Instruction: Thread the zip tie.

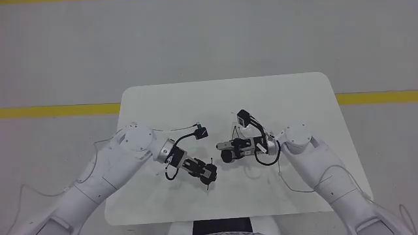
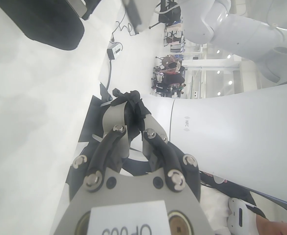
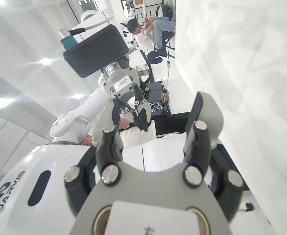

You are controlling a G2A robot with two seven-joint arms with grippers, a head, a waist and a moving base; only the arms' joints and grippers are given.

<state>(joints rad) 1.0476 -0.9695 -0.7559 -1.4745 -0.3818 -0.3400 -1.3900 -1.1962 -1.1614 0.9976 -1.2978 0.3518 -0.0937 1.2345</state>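
Above the tabletop (image 1: 294, 98), the left pincer (image 2: 133, 103) is clamped on a small black piece (image 2: 119, 92); near it the right pincer (image 3: 155, 116) gapes wide.

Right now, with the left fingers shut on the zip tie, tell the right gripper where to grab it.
Take the short black stub of the zip tie poking past the tips of the left gripper; the rest is buried between its fingers. Bring the open right gripper in head-on, probably, since it faces those tips.
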